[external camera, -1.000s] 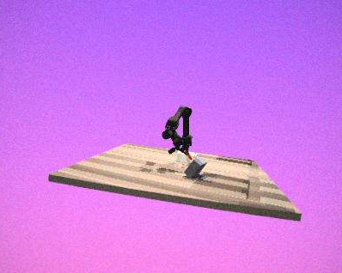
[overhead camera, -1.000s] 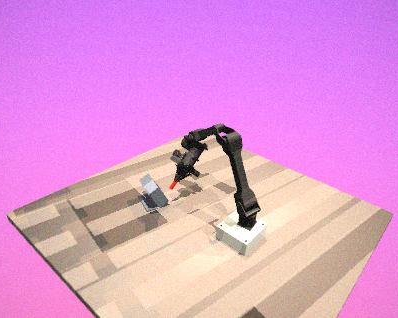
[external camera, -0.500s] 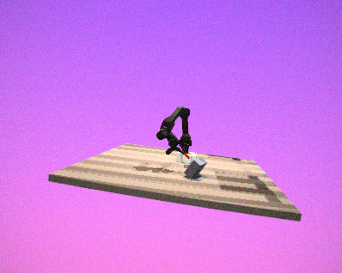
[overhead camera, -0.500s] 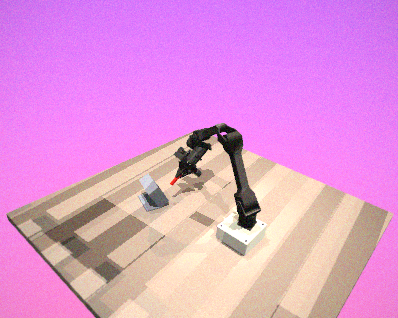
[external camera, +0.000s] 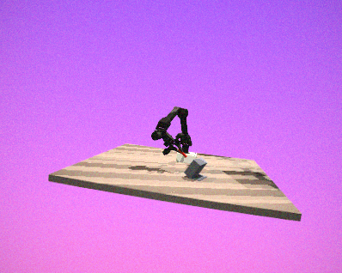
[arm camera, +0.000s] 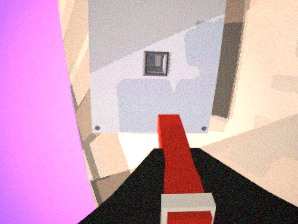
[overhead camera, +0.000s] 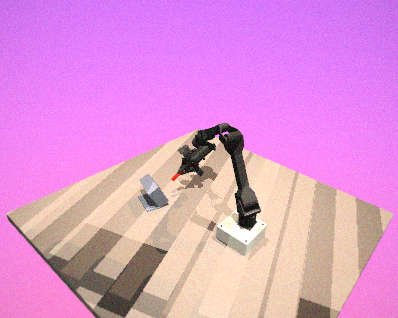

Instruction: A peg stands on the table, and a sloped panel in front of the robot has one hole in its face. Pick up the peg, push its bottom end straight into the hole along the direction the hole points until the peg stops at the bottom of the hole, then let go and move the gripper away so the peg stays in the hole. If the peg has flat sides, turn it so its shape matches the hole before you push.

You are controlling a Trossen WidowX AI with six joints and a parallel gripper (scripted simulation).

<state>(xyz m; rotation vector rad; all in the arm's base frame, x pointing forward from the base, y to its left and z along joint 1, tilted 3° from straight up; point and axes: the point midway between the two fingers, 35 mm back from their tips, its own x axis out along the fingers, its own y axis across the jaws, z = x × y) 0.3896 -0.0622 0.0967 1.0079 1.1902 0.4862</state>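
In the top view, the grey sloped panel point(overhead camera: 156, 192) point(external camera: 195, 167) point(arm camera: 150, 107) stands left of centre on the wooden table point(overhead camera: 237, 280) point(external camera: 131, 186). To its right, the red peg point(overhead camera: 175, 176) point(external camera: 183, 154) point(arm camera: 180, 167) is tilted in the air, its free end near the panel but apart from it. The gripper point(overhead camera: 182, 171) point(external camera: 178, 149) point(arm camera: 174, 157) comes next, its fingers closed on the peg. Right of that, the black arm point(overhead camera: 239, 172) point(external camera: 184, 124) rises from a white base point(overhead camera: 247, 246) point(external camera: 179, 158).

In the wrist view, two dark screws point(arm camera: 97, 128) point(arm camera: 204, 128) mark the panel's lower corners. Between them and higher, at upper centre, is the square hole point(arm camera: 156, 63). The peg, flat-sided, points up the frame from lower centre; its end sits below and slightly right of the hole, outside it.
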